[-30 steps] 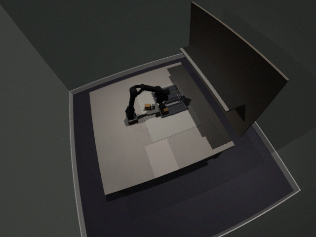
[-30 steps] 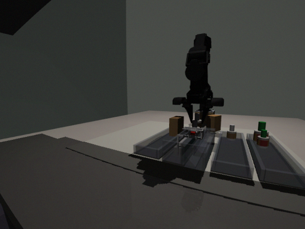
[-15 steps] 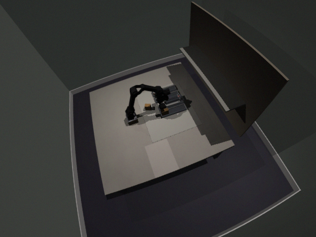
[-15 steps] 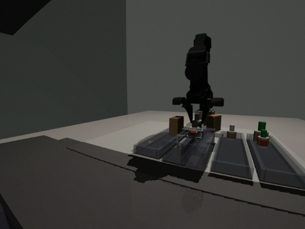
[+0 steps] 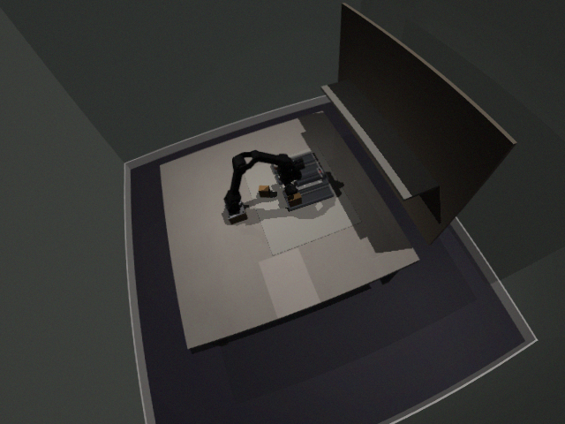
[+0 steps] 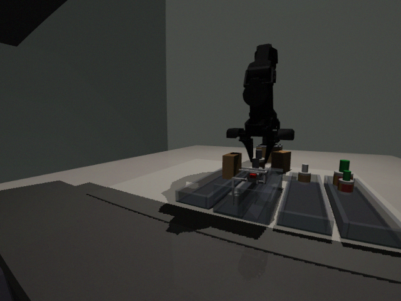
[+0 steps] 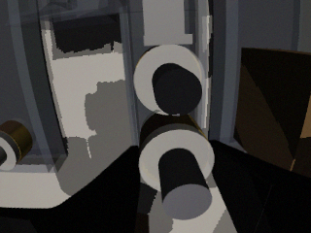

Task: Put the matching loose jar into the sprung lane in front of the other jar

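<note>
From the top, the black arm point(image 5: 255, 169) bends over the pale tabletop point(image 5: 219, 274) and reaches to the row of gray lanes point(image 5: 314, 182) on the right. A brown box point(image 5: 263, 190) sits on the tabletop near the arm, and another brown box point(image 5: 295, 197) sits at the near end of the lanes. The jars are too small to make out here.

From the side view, the tool point(image 6: 258, 159) points straight down over the second lane from the left point(image 6: 250, 197). Its fingers are closed on a small jar with a gray lid point(image 6: 256, 162), part way shut because the jar is between them. Just in front of the jar is a thin frame with a red piece, the pusher plate point(image 6: 252, 175). A brown box stands on each side. The next lane to the right holds one gray-lid jar point(image 6: 304, 173). The far right lane holds two jars with green lids point(image 6: 344, 178).

From the wrist view, the held jar point(image 7: 178, 169) is in the middle, low in the picture. A second matching jar point(image 7: 170, 81) stands just beyond it in the same lane, and the two look like they touch. A brown box point(image 7: 272, 107) is on the right.
</note>
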Robot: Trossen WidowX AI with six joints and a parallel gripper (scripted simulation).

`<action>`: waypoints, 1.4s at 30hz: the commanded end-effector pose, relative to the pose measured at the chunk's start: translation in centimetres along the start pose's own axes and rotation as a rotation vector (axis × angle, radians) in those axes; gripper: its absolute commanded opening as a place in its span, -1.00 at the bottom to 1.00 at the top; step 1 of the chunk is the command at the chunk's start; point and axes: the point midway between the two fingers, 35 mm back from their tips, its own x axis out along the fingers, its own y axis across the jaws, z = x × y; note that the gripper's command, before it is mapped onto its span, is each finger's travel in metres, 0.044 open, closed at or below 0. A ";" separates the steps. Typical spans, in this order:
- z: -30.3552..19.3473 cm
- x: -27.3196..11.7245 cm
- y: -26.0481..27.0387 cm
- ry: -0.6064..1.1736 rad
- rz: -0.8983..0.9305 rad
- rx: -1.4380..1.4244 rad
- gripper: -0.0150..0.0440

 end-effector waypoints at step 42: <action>0.4 1.7 0.0 -0.023 0.003 -0.004 -0.49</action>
